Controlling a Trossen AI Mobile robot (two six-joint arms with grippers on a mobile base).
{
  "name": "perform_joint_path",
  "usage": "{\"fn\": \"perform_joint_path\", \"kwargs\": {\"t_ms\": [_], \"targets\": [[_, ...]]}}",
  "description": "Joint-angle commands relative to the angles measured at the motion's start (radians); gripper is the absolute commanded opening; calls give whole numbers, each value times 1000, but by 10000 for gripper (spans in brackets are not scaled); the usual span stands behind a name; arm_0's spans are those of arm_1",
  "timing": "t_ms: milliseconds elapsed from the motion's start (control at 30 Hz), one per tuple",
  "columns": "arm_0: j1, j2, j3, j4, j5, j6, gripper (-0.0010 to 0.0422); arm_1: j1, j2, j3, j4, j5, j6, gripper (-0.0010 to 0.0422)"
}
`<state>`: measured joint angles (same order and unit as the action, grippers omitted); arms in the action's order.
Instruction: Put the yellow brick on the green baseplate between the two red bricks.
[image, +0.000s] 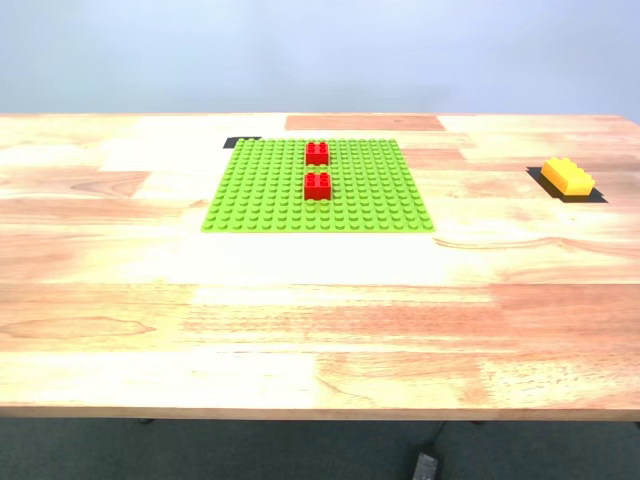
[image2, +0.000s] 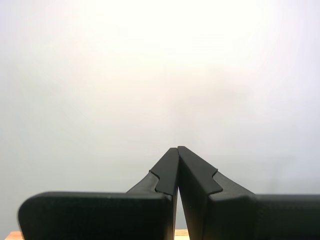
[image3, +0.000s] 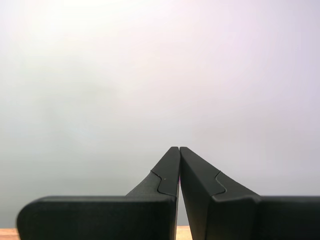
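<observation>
The pale wooden worktop (image: 300, 320) fills the exterior view, with a plain light wall behind it. Towards the far edge, around the middle, lies the large flat lime-green studded baseplate (image: 260, 195), square to the worktop's edges. A small patch of black tape (image: 240, 142) peeks out at its far corner on the exterior view's left. On the baseplate stand two small bright red square studded bricks, one behind the other in a line running from the far edge towards the near one: the far red brick (image: 317, 152) near the plate's far edge, the near red brick (image: 318, 185) around its middle, with a narrow strip of green studs between them. Well apart from the plate, near the worktop's end on the exterior view's right, the yellow-orange rectangular studded brick (image: 567, 177) sits at an angle on a black tape mark (image: 590, 196).

No arm shows in the exterior view. Both wrist views look out at blank wall: the first pincer (image2: 178, 148) is clenched, tips touching, nothing between them; the second pincer (image3: 179, 148) is likewise clenched on nothing.
</observation>
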<state>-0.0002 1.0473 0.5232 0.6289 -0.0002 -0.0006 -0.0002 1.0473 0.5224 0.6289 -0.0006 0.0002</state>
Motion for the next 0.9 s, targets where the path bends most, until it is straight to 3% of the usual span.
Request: {"fn": "perform_joint_path", "kwargs": {"t_ms": [33,233,400,500,767,900], "targets": [[0,-1,-1,-2,0,0,0,1,-1,0,-1,-1,-1,0],[0,-1,-19,-3,13,1,0,1,1,0,-8,-1,-2,0],[-2,-29,0,-72,286,64,0,7,-10,34,-127,-1,-1,0],[-3,-56,68,-301,370,93,0,14,-12,101,-291,0,-1,0],[-5,-111,317,-992,561,351,0,12,52,396,-856,3,27,0],[-5,-137,407,-1225,585,427,0,12,101,523,-1044,3,25,0]]}}
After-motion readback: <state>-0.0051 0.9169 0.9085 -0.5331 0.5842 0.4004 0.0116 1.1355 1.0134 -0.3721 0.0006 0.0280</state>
